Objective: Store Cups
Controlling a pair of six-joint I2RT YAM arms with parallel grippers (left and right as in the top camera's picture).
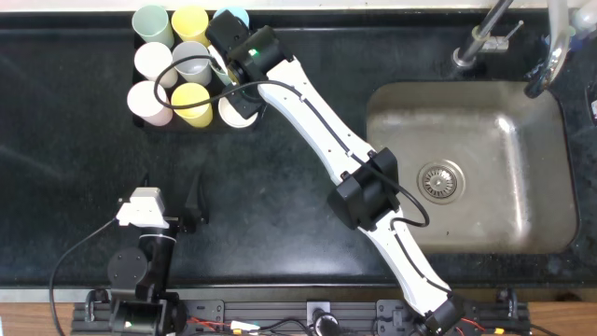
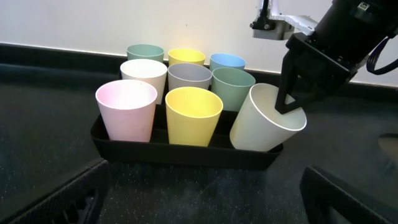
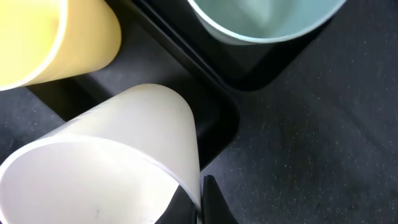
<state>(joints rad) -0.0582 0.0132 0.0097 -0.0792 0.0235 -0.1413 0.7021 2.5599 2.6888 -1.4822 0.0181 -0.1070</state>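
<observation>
Tilted white plastic cup (image 3: 106,155) leans in the front right corner of the black plastic tray (image 2: 186,152), the right gripper (image 2: 287,106) pinched on its rim. Stand it upright, base seated, before letting go. Parked apart, the left gripper (image 2: 202,193) gapes wide.

Tray (image 2: 186,155) packed with cups (image 2: 193,112), right arm (image 1: 317,121) slanting across counter (image 1: 75,159), room left of it

Matt smooth plastic cups (image 2: 193,112), speckled dark worktop (image 1: 280,205), brushed metal sink (image 1: 485,112)

Dark speckled countertop (image 1: 75,187), black tray (image 2: 155,154) of cups (image 2: 193,115) resting on it, steel sink (image 1: 504,131) set in
</observation>
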